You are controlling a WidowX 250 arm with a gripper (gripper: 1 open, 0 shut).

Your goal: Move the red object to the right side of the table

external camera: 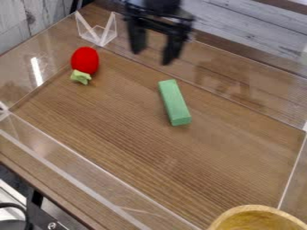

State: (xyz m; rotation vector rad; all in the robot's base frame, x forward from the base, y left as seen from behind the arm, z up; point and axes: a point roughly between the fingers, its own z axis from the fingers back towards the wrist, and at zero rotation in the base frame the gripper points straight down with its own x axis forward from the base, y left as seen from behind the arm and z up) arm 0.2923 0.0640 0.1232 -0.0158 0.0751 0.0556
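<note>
wood-grain worktop (180,171) carried the red object (84,61) at far left, apparently light, smooth, best pinched across its rounded middle; fingers (140,40) hung released, empty, to its right.

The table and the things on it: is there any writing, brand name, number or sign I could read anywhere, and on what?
None can be read.
The red object: plain, no lettering.
The green block: plain, no lettering.
The gripper: dark and blurred; no label can be made out.
The table and its clear walls: wood grain and reflections only, no print.
The yellowish rim at the bottom edge: no marks visible.
</note>
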